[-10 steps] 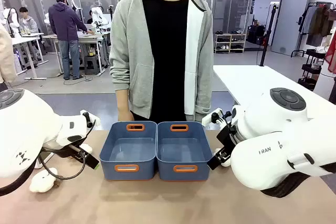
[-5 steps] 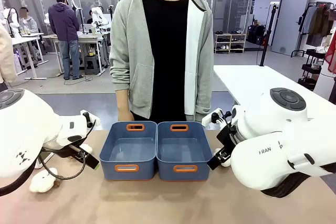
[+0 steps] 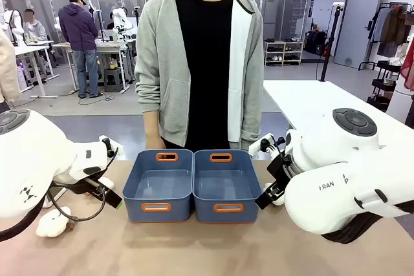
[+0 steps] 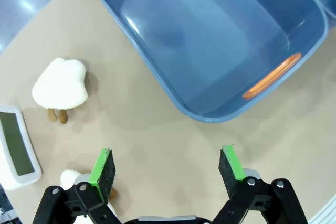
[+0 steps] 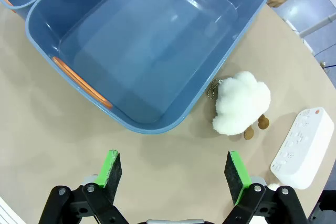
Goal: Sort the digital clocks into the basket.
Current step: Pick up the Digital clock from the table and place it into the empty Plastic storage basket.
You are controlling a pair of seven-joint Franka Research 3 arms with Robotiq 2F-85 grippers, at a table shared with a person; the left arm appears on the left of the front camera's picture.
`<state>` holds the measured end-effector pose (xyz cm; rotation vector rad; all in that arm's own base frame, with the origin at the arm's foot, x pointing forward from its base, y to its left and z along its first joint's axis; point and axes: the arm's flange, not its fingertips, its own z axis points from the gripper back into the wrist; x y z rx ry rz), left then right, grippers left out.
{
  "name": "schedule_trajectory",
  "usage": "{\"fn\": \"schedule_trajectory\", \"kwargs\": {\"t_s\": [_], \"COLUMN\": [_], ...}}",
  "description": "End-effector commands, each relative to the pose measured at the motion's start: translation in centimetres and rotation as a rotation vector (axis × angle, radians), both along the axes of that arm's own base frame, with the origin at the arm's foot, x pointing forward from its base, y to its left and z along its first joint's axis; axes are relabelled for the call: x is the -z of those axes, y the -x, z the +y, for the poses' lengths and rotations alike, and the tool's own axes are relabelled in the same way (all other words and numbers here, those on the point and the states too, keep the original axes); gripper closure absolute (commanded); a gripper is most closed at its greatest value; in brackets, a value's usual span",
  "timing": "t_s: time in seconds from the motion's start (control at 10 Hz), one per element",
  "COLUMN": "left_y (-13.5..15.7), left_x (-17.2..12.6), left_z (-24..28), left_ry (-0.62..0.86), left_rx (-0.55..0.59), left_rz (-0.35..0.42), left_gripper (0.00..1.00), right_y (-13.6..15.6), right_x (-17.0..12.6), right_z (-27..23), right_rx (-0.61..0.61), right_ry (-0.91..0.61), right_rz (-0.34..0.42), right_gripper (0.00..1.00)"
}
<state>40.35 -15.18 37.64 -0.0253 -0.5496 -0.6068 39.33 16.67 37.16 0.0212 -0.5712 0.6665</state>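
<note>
Surface [image 3: 207, 250]: tan and smooth, so a clock nudged from the side would likely skate away instead of lifting.
Left basket [image 3: 139, 208]: empty, touching its twin. Nothing marks which one is meant, so a clock could land in the wrong bin.
Right basket [image 3: 249, 210]: empty too. Its near wall sits close to the right arm and could get knocked on a low swing.
Left pincer [image 4: 167, 163]: spread fully wide and holding nothing, hovering above bare surface near the left basket's corner.
Right pincer [image 5: 171, 169]: equally wide and empty, over bare surface beside the right basket.
Left clock [image 4: 16, 148]: flat, display up, at the frame's edge and off to one side of the pincer. A flat, low body probably gives the pads little to bite.
Right clock [image 5: 303, 148]: flat, button side up, beyond a plush.
Left plush [image 4: 59, 83]: near the left clock, so it could get grabbed by mistake.
Right plush [image 5: 241, 103]: between the right clock and the right basket, and may snag on the way past.
</note>
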Motion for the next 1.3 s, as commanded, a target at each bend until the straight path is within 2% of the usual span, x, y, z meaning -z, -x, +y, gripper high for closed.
{"fn": "schedule_trajectory", "kwargs": {"t_s": [0.0, 0.1, 0.2, 0.3, 0.4, 0.5, 0.6, 0.7, 0.8, 0.9, 1.0, 1.2], "left_y": [-1.2, -1.5, -1.4, -1.4, -1.3, -1.2, -0.5, 0.6, 1.7, 3.3, 5.9, 10.2], "left_x": [-4.1, -6.1, -7.5, -8.3, -9.3, -10.1, -10.9, -11.0, -10.6, -10.1, -9.8, -8.4], "left_z": [-0.3, 0.2, 0.8, 1.6, 2.5, 4.0, 6.1, 8.7, 11.8, 15.0, 18.8, 25.4], "left_ry": [0.079, 0.131, 0.193, 0.217, 0.316, 0.452, 0.648, 0.798, 0.906, 1.018, 1.118, 1.243], "left_rx": [0.05, 0.057, 0.083, 0.085, 0.129, 0.15, 0.218, 0.28, 0.269, 0.256, 0.221, 0.106], "left_rz": [0.092, 0.135, 0.209, 0.26, 0.305, 0.327, 0.406, 0.44, 0.418, 0.367, 0.313, 0.212], "left_gripper": [0.0, 0.0, 0.0, 0.0, 0.0, 0.0, 0.0, 0.0, 0.0, 0.0, 0.0, 0.0], "right_y": [-0.4, -0.8, -0.9, -0.9, -1.0, -1.2, -1.4, -1.3, -0.8, -0.1, 1.5, 4.7], "right_x": [-2.6, -5.0, -6.7, -7.8, -9.0, -10.2, -11.2, -11.6, -11.5, -10.9, -10.4, -9.8], "right_z": [0.0, -0.6, -1.1, -1.6, -2.5, -4.0, -6.2, -8.5, -11.4, -15.0, -19.2, -26.9], "right_rx": [-0.025, -0.039, -0.052, -0.084, -0.111, -0.144, -0.177, -0.211, -0.251, -0.25, -0.236, -0.126], "right_ry": [-0.066, -0.149, -0.199, -0.232, -0.326, -0.474, -0.633, -0.759, -0.877, -0.976, -1.087, -1.192], "right_rz": [0.036, 0.1, 0.151, 0.221, 0.306, 0.404, 0.506, 0.561, 0.587, 0.575, 0.552, 0.457], "right_gripper": [0.0, 0.0, 0.0, 0.0, 0.0, 0.0, 0.0, 0.0, 0.0, 0.0, 0.0, 0.0]}}
